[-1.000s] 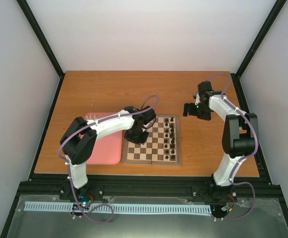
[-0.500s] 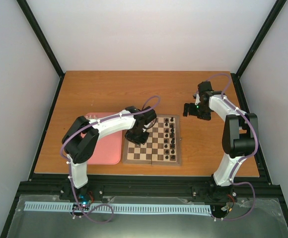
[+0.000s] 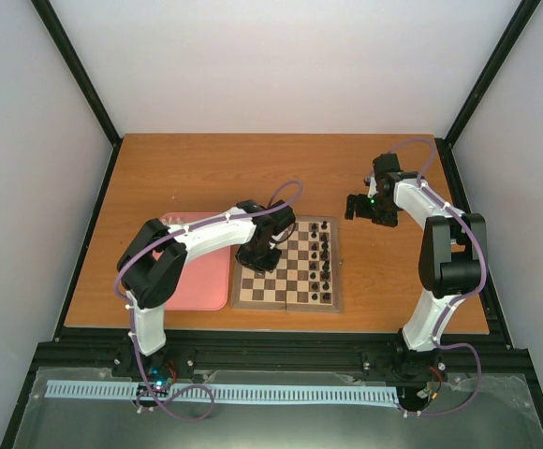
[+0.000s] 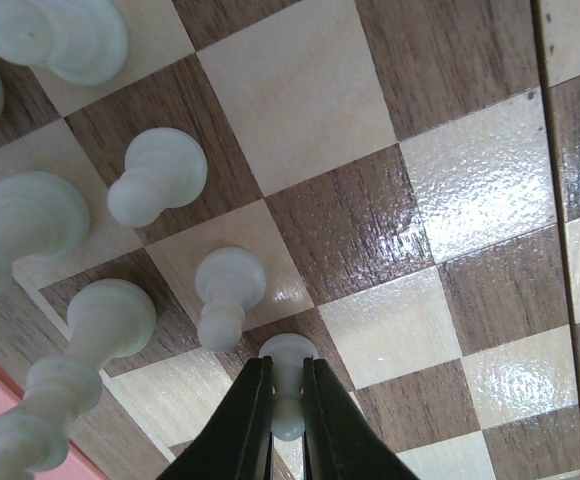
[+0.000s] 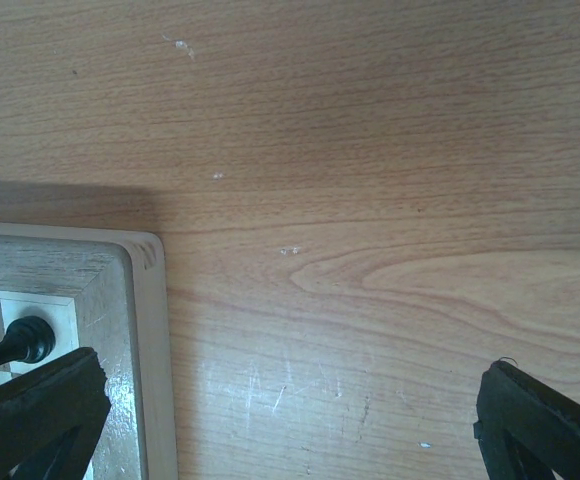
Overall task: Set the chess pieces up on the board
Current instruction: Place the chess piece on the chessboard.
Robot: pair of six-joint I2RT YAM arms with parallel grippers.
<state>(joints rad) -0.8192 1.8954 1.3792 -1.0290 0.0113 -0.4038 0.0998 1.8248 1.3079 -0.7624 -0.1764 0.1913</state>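
Observation:
The board point(image 3: 286, 305) lies mid-table. My left gripper point(image 3: 254, 261) hangs low over its left side. In the left wrist view that gripper point(image 4: 287, 366) is shut on a small white pawn point(image 4: 288, 346), pinched at the neck, its base over a dark square. Several other white chess pieces point(image 4: 227, 290) stand on the squares to its left. My right gripper point(image 3: 354, 208) hovers beyond the board's far right corner. In the right wrist view it point(image 5: 290, 415) is open, with only bare table between its fingers point(image 5: 35, 410).
Black pieces point(image 3: 325, 257) line the board's right columns; one point(image 5: 25, 340) shows by the board's corner point(image 5: 120, 300). A pink tray point(image 3: 206, 281) lies against the board's left edge. The table point(image 3: 215, 173) is bordered by black frame rails.
The left arm's elbow has shifted very slightly. The right arm has not moved.

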